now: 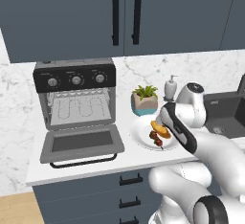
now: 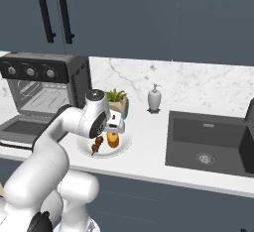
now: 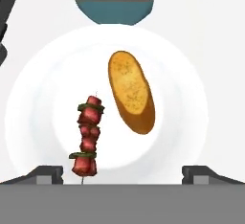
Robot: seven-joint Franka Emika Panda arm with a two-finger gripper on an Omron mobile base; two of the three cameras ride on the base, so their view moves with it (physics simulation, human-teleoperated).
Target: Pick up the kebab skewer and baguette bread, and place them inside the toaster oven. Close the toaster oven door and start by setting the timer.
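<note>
From the left base view, one toaster oven stands on the counter at the left, with three round knobs on its black top panel and a wire rack inside. Its one toaster oven door is dropped open and lies flat toward the near edge. To the right sits one white plate with one baguette bread and one kebab skewer on it. Behind the plate are one potted plant and one soap dispenser, and a dark sink is cut off at the right edge. The arm covers the right side of the plate and part of the bread, and the claw is hidden behind the wrist here.

In the right base view the same oven is cut off at the left edge. The plate lies between it and the sink. The skewer and the bread lie side by side, skewer on the left. The hand hangs just above them, its claw too small to read.

In the hand view the claw looks straight down on the plate. Its two finger tips stand wide apart at the bottom corners, with nothing between them. The bread lies tilted near the middle of the plate, above the gap between the tips. The skewer, with four red chunks, lies to the left of the bread and apart from it, its lower end close to the left tip. The plant pot is cut off at the top.
</note>
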